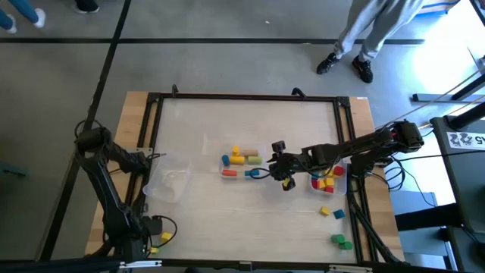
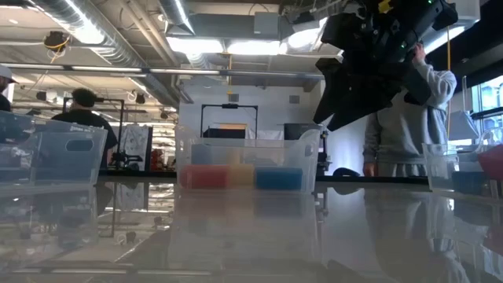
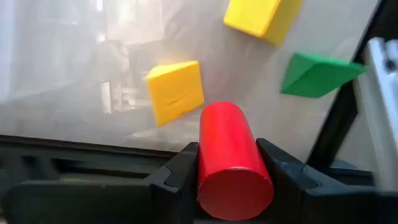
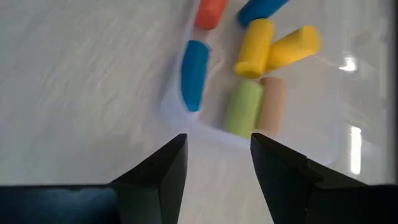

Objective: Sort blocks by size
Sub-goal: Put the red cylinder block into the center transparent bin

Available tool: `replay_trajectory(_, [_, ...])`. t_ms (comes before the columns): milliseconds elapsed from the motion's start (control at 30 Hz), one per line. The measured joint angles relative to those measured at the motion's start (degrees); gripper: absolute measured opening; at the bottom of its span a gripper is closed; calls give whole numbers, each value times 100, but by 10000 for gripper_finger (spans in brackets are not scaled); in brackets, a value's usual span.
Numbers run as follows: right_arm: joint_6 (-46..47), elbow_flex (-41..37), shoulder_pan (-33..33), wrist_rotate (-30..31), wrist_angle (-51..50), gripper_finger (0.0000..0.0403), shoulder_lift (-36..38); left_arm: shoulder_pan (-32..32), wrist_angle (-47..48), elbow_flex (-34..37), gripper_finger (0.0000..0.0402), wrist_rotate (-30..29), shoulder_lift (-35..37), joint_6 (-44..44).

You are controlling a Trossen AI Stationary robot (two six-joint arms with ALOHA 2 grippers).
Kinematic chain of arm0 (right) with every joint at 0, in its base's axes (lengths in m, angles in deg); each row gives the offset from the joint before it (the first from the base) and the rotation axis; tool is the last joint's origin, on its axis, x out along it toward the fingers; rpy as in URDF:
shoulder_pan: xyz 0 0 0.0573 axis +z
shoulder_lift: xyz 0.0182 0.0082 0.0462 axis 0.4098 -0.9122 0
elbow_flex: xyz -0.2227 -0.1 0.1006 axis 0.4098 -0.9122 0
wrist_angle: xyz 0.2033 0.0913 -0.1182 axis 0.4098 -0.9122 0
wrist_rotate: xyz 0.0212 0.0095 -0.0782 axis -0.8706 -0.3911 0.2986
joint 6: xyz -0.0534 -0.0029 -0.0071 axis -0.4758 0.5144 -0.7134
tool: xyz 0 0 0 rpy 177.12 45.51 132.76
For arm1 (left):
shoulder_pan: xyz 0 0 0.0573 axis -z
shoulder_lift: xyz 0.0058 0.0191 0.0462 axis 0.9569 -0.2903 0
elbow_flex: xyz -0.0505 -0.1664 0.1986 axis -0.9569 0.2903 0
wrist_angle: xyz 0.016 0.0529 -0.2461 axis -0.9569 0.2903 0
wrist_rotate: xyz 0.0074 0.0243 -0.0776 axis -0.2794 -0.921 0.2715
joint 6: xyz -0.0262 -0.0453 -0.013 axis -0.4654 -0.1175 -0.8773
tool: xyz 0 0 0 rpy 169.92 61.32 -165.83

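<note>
Several short cylinders [image 4: 249, 68] in yellow, blue, orange, green and tan lie packed side by side in a clear bin [image 1: 241, 164] at the middle of the table [image 1: 227, 220]. More blocks fill a second bin [image 1: 327, 182] near the right edge, and a few blocks [image 1: 331, 213] lie loose on the table beyond it. They look like small painted wood: light, stiff, smooth enough to slip, and the round ones will likely roll if nudged. A cylinder is best taken across its curved sides at mid-length; cubes across two flat faces.

The left tool [image 3: 235, 177], at the table's front left corner, has a red cylinder [image 3: 232, 160] between its fingers, gripped across the round sides, with yellow and green blocks beyond. The right tool [image 4: 217, 158] hangs over bare table just beside the middle bin, its fingers apart and empty.
</note>
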Motion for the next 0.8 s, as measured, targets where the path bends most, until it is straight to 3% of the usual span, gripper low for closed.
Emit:
replay_trajectory(167, [-3, 0, 0, -363, -158, 182, 155, -495, 590, -228, 124, -32, 557, 18])
replay_trajectory(333, [19, 0, 2, -689, -187, 182, 442, -1224, 896, -361, 124, -525, 1147, 412])
replay_trajectory(600, [152, 0, 2, -996, -319, 182, 925, -2738, 680, -369, 124, -1692, 1856, 1963])
replay_trajectory(800, [395, 0, 2, -1097, -803, 182, 1103, -3839, 133, -372, 124, -2090, 1951, 3398])
